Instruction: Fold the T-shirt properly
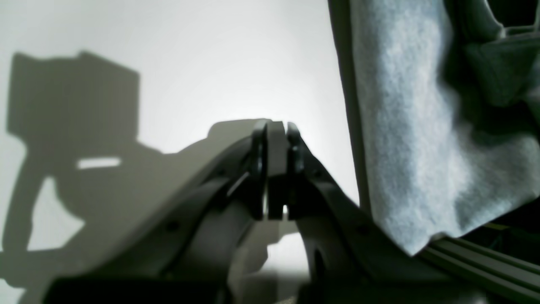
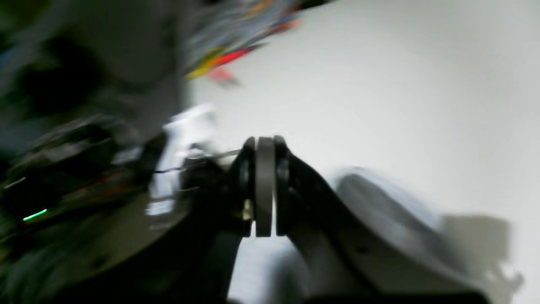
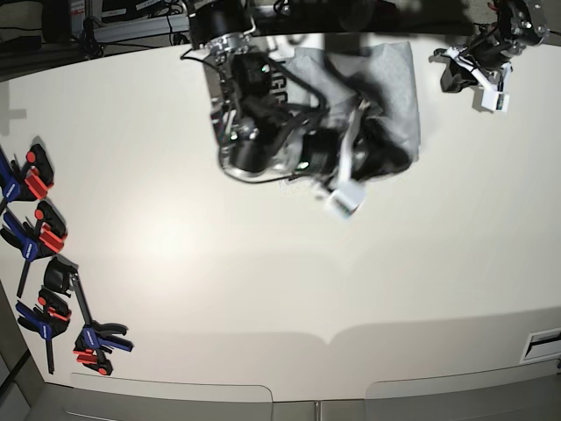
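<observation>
The light grey T-shirt point(image 3: 386, 74) lies folded into a compact shape at the far middle of the white table point(image 3: 263, 281). In the left wrist view it fills the right side point(image 1: 422, 126). My left gripper point(image 1: 276, 126) is shut and empty over bare table, just left of the shirt's edge; in the base view it sits at the far right point(image 3: 451, 74), beside the shirt. My right gripper point(image 2: 265, 143) is shut and empty; its view is motion-blurred. My right arm point(image 3: 263, 140) reaches across the shirt's near edge, hiding part of it.
Several blue, red and black clamps point(image 3: 44, 263) lie along the table's left edge. An aluminium rail point(image 1: 485, 266) runs along the table's edge by the shirt. Cables and equipment point(image 3: 131, 17) stand behind the far edge. A label point(image 3: 543, 342) sits near the right edge.
</observation>
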You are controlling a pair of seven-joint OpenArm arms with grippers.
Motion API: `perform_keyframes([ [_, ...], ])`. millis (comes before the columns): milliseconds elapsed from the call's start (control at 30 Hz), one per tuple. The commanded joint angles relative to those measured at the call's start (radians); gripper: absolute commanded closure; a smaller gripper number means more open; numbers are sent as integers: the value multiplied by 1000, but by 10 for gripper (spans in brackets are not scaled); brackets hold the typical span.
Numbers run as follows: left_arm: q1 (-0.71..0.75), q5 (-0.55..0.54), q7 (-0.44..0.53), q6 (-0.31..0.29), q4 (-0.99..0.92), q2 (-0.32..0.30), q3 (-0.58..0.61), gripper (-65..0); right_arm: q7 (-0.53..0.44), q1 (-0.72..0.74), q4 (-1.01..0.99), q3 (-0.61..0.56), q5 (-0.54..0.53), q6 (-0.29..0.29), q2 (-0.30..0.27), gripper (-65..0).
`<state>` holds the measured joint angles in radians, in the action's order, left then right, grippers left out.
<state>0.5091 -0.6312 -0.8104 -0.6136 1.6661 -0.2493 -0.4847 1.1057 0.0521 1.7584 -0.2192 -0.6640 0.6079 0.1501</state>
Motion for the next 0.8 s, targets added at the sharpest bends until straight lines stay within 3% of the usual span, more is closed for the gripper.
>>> perform_keyframes([
  [0, 3, -1, 4, -3, 9, -12, -5, 0, -18, 11, 32, 45, 10, -12, 7, 0],
  [167, 3, -2, 4, -3, 9, -12, -5, 0, 15, -40, 59, 274, 50, -24, 7, 0],
  [300, 3, -1, 4, -3, 9, -12, -5, 0, 35, -127, 59, 332, -24, -29, 7, 0],
  [533, 3, -2, 3, -3, 9, -12, -5, 0, 5, -236, 59, 225, 36, -30, 3, 0],
  [767, 3, -2, 1, -3, 9, -12, -5, 0, -28, -261, 59, -27, 186, -116, 7, 0],
])
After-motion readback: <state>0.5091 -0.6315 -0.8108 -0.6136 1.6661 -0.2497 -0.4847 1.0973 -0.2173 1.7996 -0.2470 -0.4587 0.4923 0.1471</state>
